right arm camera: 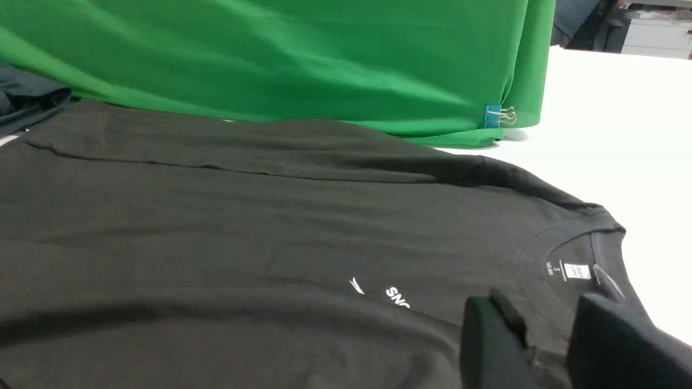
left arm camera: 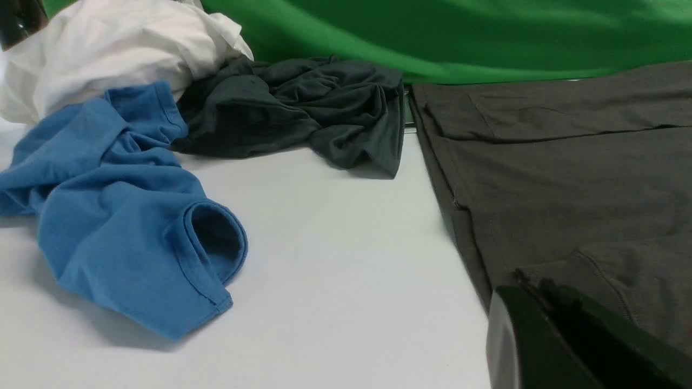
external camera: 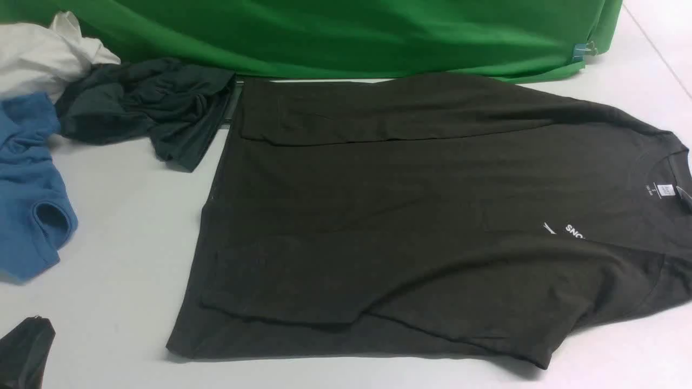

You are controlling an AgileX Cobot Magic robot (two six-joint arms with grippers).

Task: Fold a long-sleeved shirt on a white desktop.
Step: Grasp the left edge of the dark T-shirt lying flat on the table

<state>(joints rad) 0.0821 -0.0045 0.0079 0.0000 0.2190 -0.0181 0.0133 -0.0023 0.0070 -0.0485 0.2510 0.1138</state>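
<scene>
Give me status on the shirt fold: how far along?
Done: both sleeves of the long-sleeved shirt look folded in, with the far sleeve and near sleeve lying over the body. In hand: nothing gripped; the right gripper is open by the collar, and the left gripper is near the hem. Left: the body lies full length on the white desktop, unfolded.

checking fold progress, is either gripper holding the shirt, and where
Nothing is held: right gripper hangs open over the long-sleeved shirt; left gripper touches no cloth.
</scene>
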